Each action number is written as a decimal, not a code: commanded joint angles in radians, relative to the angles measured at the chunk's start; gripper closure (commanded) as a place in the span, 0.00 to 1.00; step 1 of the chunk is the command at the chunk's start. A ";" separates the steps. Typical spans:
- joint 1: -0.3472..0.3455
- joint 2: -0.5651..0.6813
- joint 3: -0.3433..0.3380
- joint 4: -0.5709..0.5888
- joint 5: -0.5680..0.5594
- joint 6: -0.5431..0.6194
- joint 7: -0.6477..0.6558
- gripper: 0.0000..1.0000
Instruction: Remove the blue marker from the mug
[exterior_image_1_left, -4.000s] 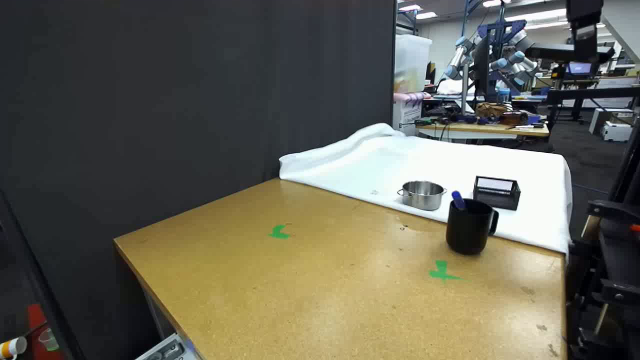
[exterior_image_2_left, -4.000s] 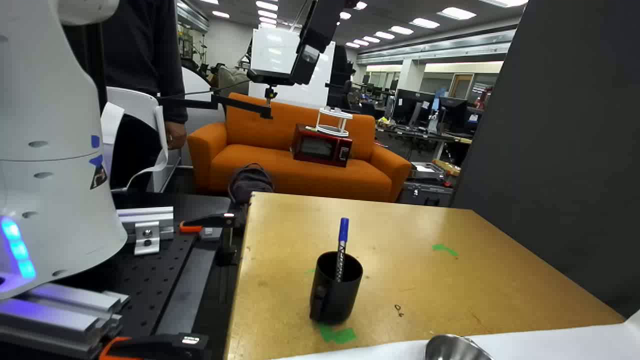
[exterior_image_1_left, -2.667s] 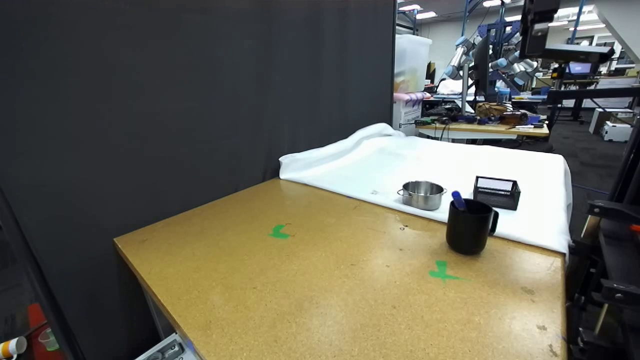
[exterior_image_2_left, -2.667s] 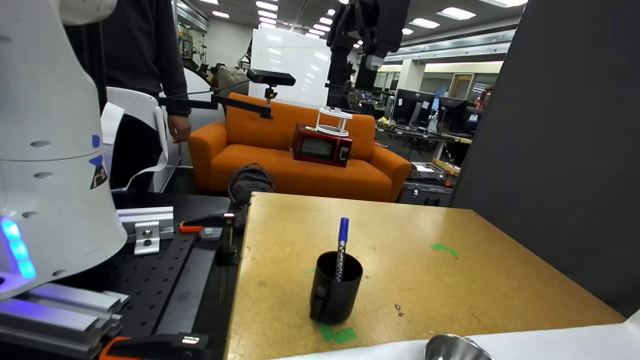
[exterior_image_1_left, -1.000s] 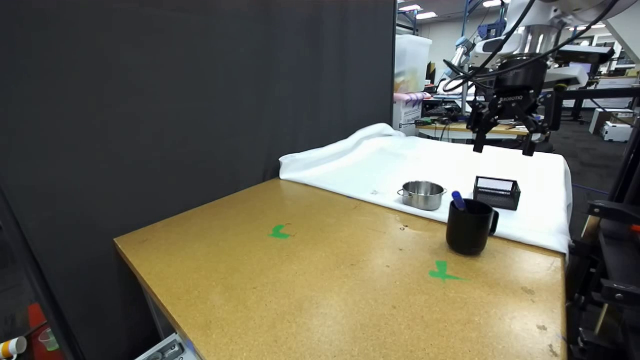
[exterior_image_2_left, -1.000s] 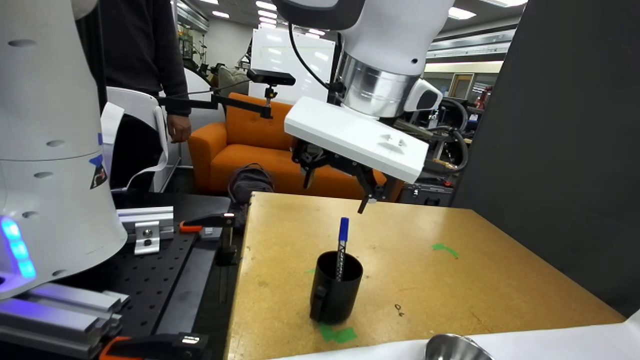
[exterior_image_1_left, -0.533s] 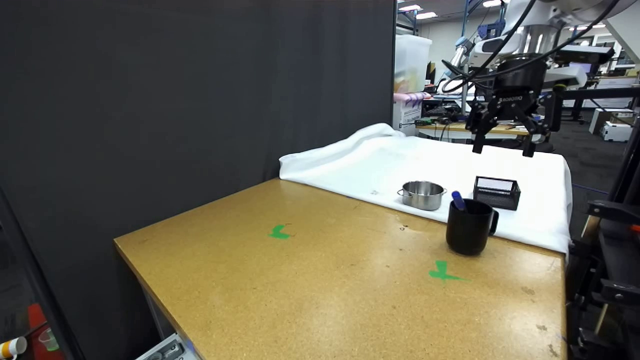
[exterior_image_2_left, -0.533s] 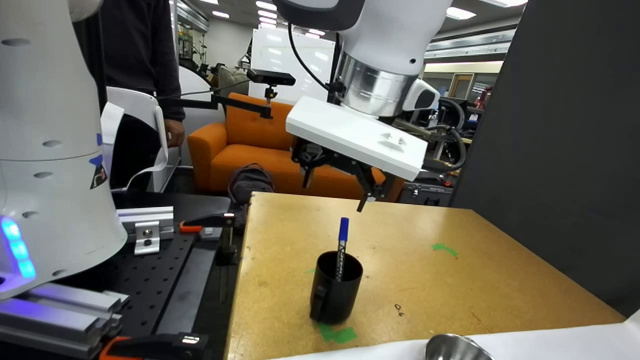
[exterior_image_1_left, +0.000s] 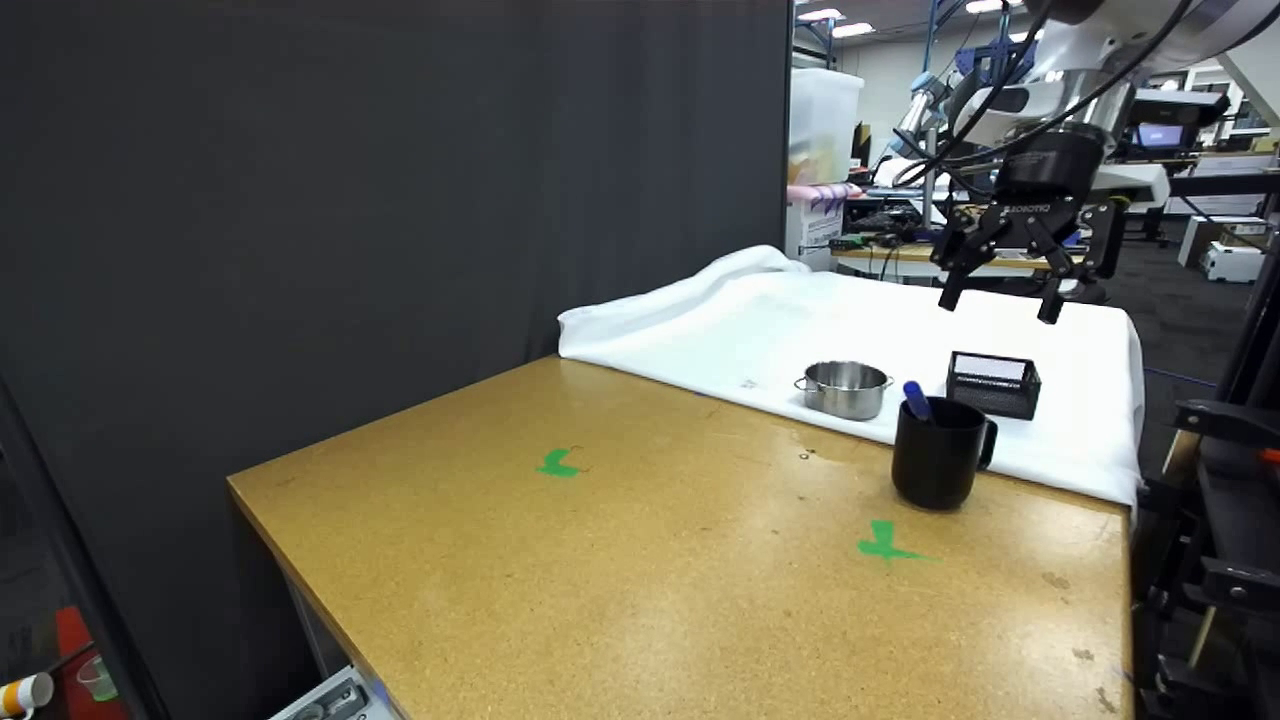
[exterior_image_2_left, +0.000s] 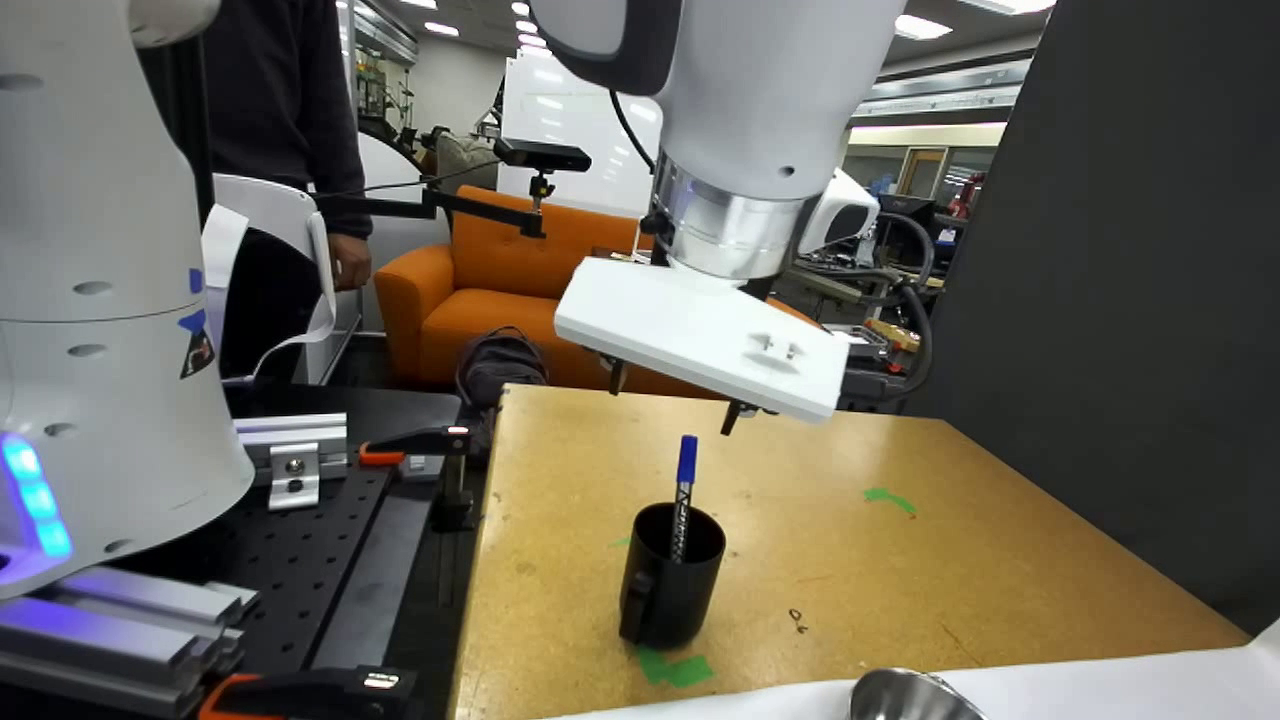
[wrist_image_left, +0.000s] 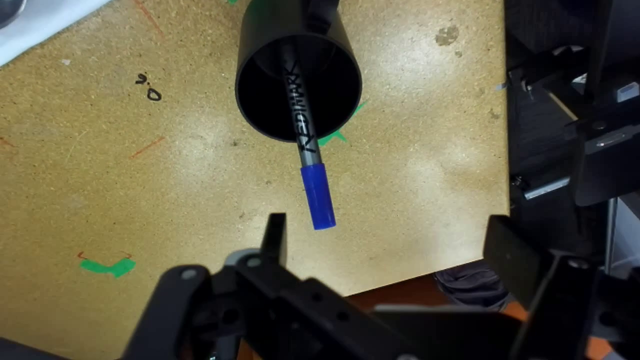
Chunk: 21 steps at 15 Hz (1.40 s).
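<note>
Marker (wrist_image_left: 318, 196), with a blue cap and a grey barrel bearing dark lettering, stands in the mug (exterior_image_2_left: 676, 598), slightly tilted, its cap end well above the rim. The mug, black all over, is upright on the wooden surface (exterior_image_1_left: 640, 560). Its handle shows in all 3 views. The gripper (exterior_image_1_left: 998, 306) hangs higher than the cap in both exterior views, apart from the marker and the mug. Its 2 fingers (wrist_image_left: 276, 237) are spread wide and point downward, and it has hold of nothing. In the wrist view the end of the cap appears between them, closer to the finger at that view's left. In an exterior view a white plate (exterior_image_2_left: 700, 335) below the arm (exterior_image_2_left: 780, 100) hides most of the gripper, leaving the ends of the fingers in sight.

White cloth (exterior_image_1_left: 760, 330) is spread next to the bare wood. On it stand a shiny metal bowl (exterior_image_1_left: 845, 402) with 2 loop handles and, near the bowl but apart from it, a black box (exterior_image_1_left: 1005, 402) with a white patch. Green tape (exterior_image_1_left: 883, 543) is stuck on the surface near the mug, and a further green strip (exterior_image_1_left: 557, 463) lies well apart from it. A dark screen (exterior_image_1_left: 400, 200) rises beside the surface. In an exterior view, an orange sofa (exterior_image_2_left: 425, 300) and a person (exterior_image_2_left: 275, 90) in dark clothing are in the background.
</note>
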 joint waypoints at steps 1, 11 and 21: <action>-0.047 0.057 0.070 0.000 0.137 0.046 -0.158 0.00; 0.046 0.228 0.055 0.070 0.402 0.072 -0.457 0.00; -0.014 0.338 0.095 0.179 0.478 0.002 -0.566 0.33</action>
